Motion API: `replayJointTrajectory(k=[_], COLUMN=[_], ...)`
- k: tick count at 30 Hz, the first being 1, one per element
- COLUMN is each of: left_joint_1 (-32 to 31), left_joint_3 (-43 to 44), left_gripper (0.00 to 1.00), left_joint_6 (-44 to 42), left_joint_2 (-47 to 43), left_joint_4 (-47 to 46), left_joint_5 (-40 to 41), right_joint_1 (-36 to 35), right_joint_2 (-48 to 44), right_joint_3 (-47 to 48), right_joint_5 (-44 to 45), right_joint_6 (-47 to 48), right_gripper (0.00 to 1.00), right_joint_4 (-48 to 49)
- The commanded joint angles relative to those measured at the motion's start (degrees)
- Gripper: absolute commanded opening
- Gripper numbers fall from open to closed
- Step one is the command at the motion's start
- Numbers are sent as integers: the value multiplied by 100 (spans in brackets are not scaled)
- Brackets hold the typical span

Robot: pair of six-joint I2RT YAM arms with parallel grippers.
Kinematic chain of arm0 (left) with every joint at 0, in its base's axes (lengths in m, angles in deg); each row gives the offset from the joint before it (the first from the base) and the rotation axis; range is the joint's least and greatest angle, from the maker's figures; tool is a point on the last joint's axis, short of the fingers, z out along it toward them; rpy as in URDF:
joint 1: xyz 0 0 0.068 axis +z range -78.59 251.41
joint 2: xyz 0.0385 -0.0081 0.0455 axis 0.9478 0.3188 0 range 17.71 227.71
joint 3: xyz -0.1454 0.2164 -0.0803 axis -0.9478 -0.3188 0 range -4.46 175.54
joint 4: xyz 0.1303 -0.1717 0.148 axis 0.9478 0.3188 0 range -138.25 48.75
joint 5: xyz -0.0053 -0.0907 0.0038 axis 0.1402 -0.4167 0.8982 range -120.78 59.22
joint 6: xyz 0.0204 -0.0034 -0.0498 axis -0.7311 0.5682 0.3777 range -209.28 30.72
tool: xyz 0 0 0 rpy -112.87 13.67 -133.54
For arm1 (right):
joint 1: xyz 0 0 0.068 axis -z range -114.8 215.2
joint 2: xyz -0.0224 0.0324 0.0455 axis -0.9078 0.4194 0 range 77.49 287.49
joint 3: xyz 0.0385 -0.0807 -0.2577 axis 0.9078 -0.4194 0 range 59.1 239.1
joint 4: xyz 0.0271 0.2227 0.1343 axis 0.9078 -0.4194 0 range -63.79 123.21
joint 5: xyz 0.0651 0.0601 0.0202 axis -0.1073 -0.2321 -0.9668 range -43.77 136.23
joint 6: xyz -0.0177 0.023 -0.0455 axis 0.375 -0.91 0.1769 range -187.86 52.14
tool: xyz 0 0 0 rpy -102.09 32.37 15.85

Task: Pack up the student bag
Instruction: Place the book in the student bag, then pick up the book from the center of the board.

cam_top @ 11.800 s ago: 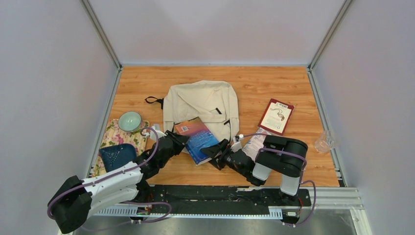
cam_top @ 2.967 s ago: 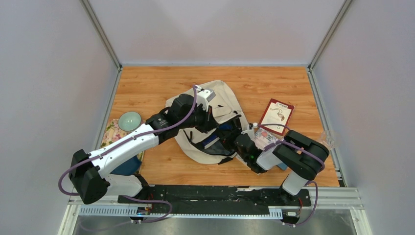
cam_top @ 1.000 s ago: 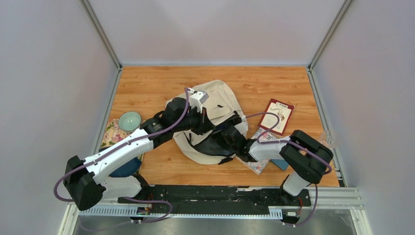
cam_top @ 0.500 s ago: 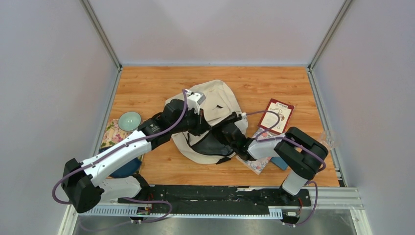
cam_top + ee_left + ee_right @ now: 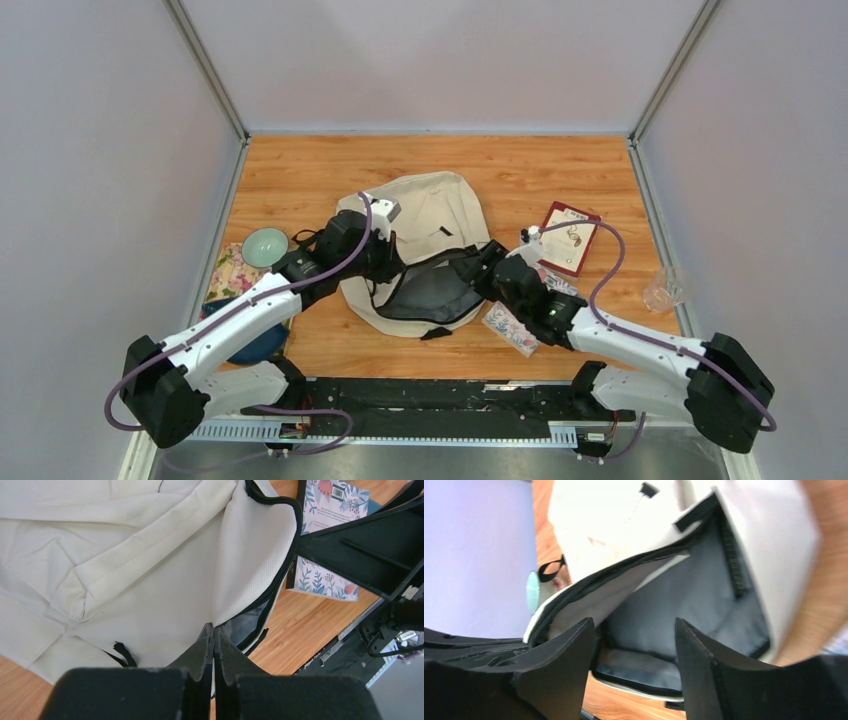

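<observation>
Cream fabric, soft and floppy: the student bag (image 5: 430,210) lies mid-way across the bench (image 5: 300,170), mouth gaping toward me. My left hand (image 5: 385,263) pinches its zipper rim; my right hand (image 5: 489,270) stands open beside the mouth. I'd grip seams, not loose cloth.

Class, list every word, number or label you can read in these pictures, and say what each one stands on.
No text here can be read.
Floral book: a barcode sticker and lines of small print, too blurred to read.
Red-edged card: a drawing and small marks, too small to read.
Bag: no words or labels show.
</observation>
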Motion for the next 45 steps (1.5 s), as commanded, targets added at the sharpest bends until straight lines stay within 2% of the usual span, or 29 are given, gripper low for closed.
replayJointTrajectory(k=[1,2,4,5,8,11,18,20,26,30,34,41,45], left_joint_1=[41,50,41,41,33,-20,-696,-915,-1373,-1593,-1734,-1910,-1936], left_joint_3=[-78,-96,-131,-122,-35,36,457,606,1361,1898,2031,2180,2330], left_gripper=[9,19,28,40,54,60,62,62,62,62,62,62,61], left_joint_6=[-165,-95,-24,28,116,178,143,169,108,-15,-16,29,-6], left_joint_2=[-187,-187,-196,-196,-249,-258,603,1005,2148,2809,3213,3837,4163], left_joint_4=[83,-4,-145,-268,-496,-751,-1068,-1226,-1420,-1271,-1306,-1569,-1526], left_joint_5=[-243,-496,-717,-919,-1200,-1386,-1483,-1579,-1957,-2116,-2256,-2564,-2450], right_joint_1=[-6,-6,3,46,152,187,196,196,196,196,196,196,196], right_joint_2=[-751,-891,-1304,-1436,-1964,-2482,-3476,-3494,-3336,-3371,-3608,-4600,-4769], right_joint_3=[147,112,-11,-47,-91,-135,-118,162,489,340,-28,-626,-680], right_joint_5=[741,977,1180,1303,1558,1804,2025,2086,2104,1973,1779,1603,1630], right_joint_6=[148,78,7,-71,-352,-809,-1539,-1732,-2188,-2462,-2603,-2621,-2621], right_gripper=[65,71,75,76,78,79,82,83,85,85,84,73,69], right_joint_4=[-1880,-1994,-2311,-2433,-3250,-4103,-5650,-6271,-7135,-7234,-7119,-6715,-6741])
